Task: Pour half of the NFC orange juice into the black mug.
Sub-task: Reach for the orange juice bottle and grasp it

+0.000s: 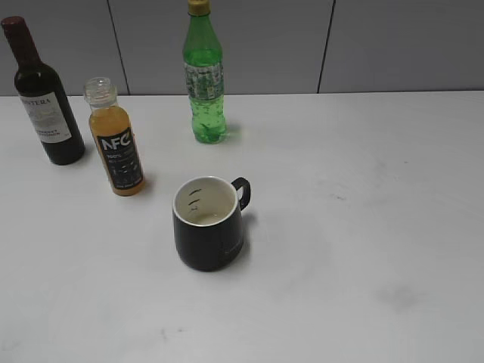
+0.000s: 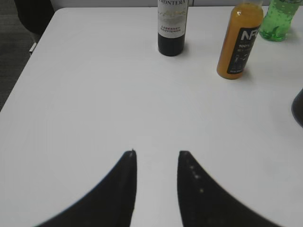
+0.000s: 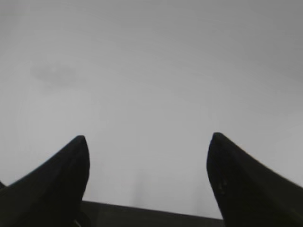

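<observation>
I am holding my left gripper (image 2: 156, 153) parted over bare white table (image 1: 363, 227), my right gripper (image 3: 147, 139) spread wide, both empty. The small clear plastic NFC orange juice bottle (image 1: 116, 144) is standing upright beside the dark wine bottle (image 1: 45, 98), near the squat black ceramic mug (image 1: 209, 223). Nothing is grasped yet; next I judge I must reach and grip the juice.
</observation>
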You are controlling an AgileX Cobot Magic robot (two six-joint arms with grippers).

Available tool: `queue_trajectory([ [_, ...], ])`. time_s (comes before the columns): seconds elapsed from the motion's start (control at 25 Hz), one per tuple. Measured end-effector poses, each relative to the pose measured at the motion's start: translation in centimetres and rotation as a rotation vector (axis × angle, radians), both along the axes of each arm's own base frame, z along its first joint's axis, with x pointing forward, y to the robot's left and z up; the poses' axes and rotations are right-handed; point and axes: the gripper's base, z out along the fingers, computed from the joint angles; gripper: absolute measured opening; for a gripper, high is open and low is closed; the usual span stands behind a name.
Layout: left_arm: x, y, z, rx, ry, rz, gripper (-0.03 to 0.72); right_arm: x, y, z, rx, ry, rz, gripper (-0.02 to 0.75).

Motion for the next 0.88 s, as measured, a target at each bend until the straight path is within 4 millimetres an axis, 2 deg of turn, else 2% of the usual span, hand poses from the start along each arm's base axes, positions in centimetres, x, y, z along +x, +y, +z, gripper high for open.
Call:
queue_trajectory([
  [0.4, 0.0, 0.0, 0.0, 0.0, 0.0, 0.0, 0.238, -3.6, -0.8, 1.0, 0.039, -0.263, -0.02, 0.588],
  [0.68, 0.0, 0.0, 0.0, 0.0, 0.0, 0.0, 0.238, -5.0, -1.1, 1.2, 0.063, -0.354, -0.135, 0.588],
  [0.88, 0.0, 0.0, 0.0, 0.0, 0.0, 0.0, 0.238, -5.1, -0.8, 1.1, 0.069, -0.354, -0.133, 0.588],
])
